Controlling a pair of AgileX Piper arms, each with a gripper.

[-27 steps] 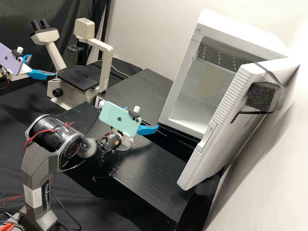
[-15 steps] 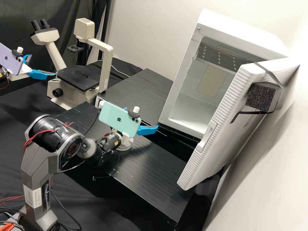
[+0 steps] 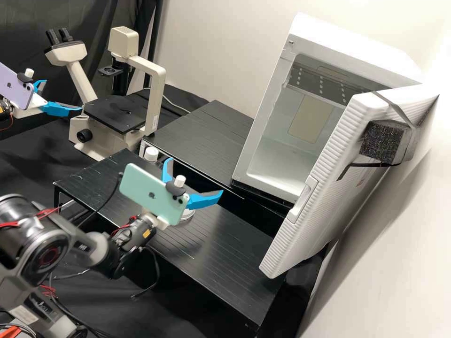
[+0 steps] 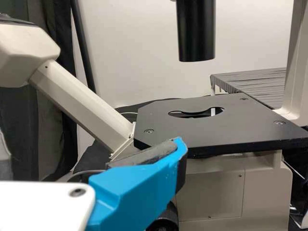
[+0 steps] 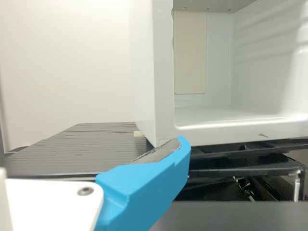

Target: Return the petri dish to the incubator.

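Can see the right gripper [image 3: 194,175] in the high view with both blue fingers spread, and a pale round dish [image 3: 189,215] apparently on the bench [image 3: 225,249], partly behind the green phone [image 3: 152,192]. Can also see the left gripper [image 3: 63,95], spread too, near the microscope [image 3: 150,101]. Looks straight into the open incubator [image 3: 357,49] from the right wrist, across a holed black plate [image 4: 192,134] from the left.
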